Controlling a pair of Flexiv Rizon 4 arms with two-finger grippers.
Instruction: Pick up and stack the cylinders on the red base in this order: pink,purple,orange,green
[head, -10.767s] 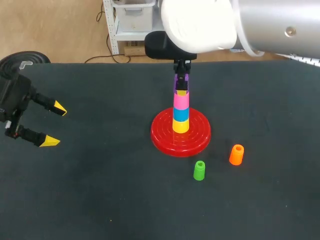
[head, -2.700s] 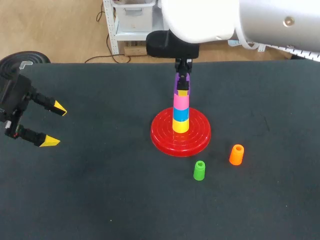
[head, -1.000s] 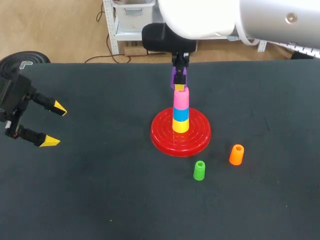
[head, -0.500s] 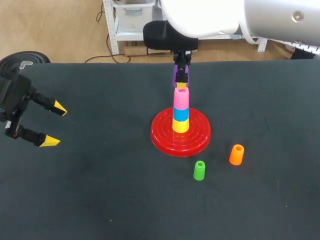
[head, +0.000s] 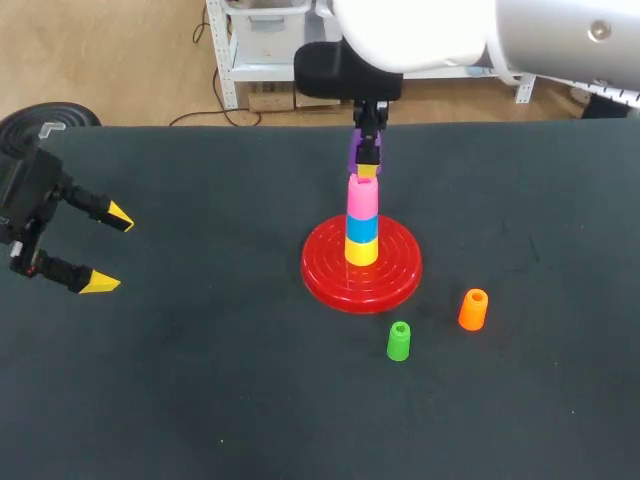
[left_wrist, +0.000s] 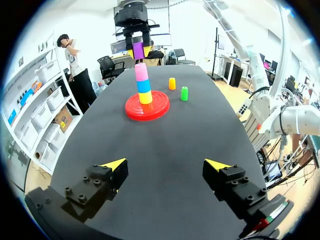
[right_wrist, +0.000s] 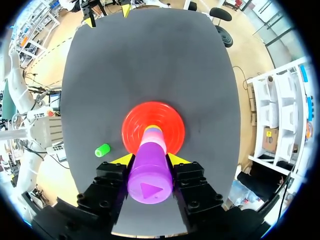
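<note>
The red base (head: 330, 280) carries a stack of yellow, blue and pink cylinders, with the pink cylinder (head: 362, 198) on top. My right gripper (head: 365, 168) is shut on the purple cylinder (head: 354, 153) and holds it upright just above the pink one. From the right wrist, the purple cylinder (right_wrist: 149, 175) sits between the fingers of the right gripper (right_wrist: 150, 159), over the red base (right_wrist: 167, 117). The orange cylinder (head: 473, 309) and the green cylinder (head: 399, 341) stand on the table to the right of the base. My left gripper (head: 108, 250) is open and empty at the far left.
The black tabletop (head: 200, 380) stretches between the left gripper (left_wrist: 166, 165) and the red base (left_wrist: 135, 109). In the left wrist view, the orange cylinder (left_wrist: 172, 83) and green cylinder (left_wrist: 184, 93) stand to the right of the base.
The right gripper has risen slightly with the purple cylinder above the stack. The left arm has not moved.
</note>
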